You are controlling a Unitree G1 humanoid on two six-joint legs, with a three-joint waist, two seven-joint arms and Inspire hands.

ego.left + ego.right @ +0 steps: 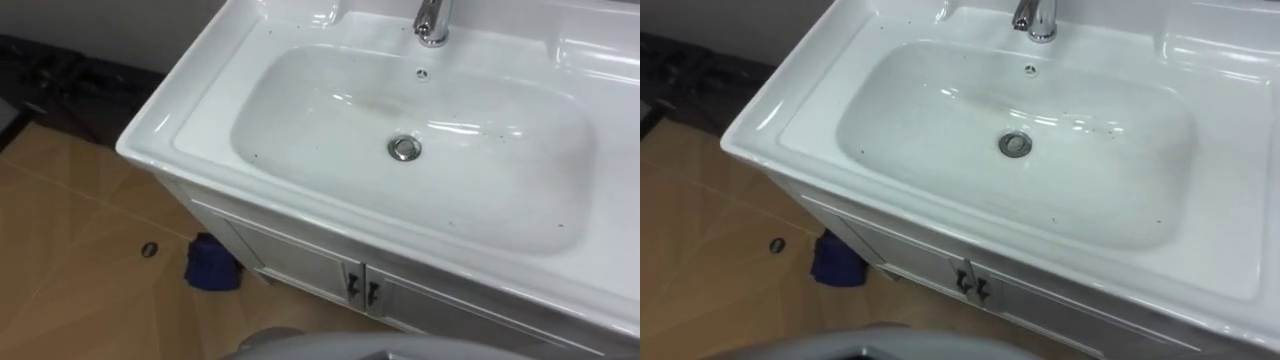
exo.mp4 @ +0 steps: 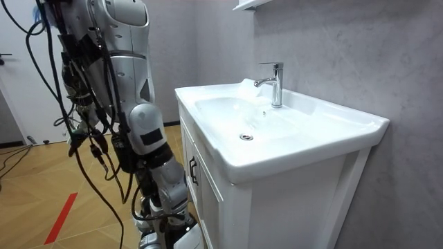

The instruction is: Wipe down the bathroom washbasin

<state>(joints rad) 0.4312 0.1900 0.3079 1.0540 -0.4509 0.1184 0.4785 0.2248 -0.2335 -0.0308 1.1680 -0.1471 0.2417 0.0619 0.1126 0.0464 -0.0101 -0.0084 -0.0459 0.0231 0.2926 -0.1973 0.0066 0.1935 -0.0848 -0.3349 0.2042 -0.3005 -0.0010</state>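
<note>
- Cabinet doors (image 1: 330, 275) with their dark handles (image 1: 361, 290) lie nearest, at the lower middle of the eye views, just under the front rim of the basin (image 1: 300, 150).
- The white basin fills the middle and right of the frame. Its drain (image 1: 404, 148) sits at the centre of the bowl and the faucet (image 1: 431, 22) stands at the upper edge.
- Small dark specks are scattered over the bowl, and a faint brownish smear is seen behind the drain.
- Risk: the specks lie wide apart, so a short stroke could be expected to miss those near the corners and the front wall of the bowl.
- Risk: the faucet stands over the back of the bowl, so a sweep carried far back could knock an arm or wrist against it.
- Risk: the glazed surface looks slick, so a pressing hand might slide towards the drain.
- Risk: a dark blue object (image 1: 210, 265) lies on the floor (image 1: 80, 260) at the cabinet's foot, lower left, and could be struck if a step is taken closer.
- In the room view the robot is seen standing at the basin's front, at the frame's left.
- One arm hangs down beside the cabinet, judged from the body to be the right.
- The right hand (image 2: 165, 220) is low, well below the basin rim and apart from the bowl. Whether its fingers are spread or curled cannot be told.
</note>
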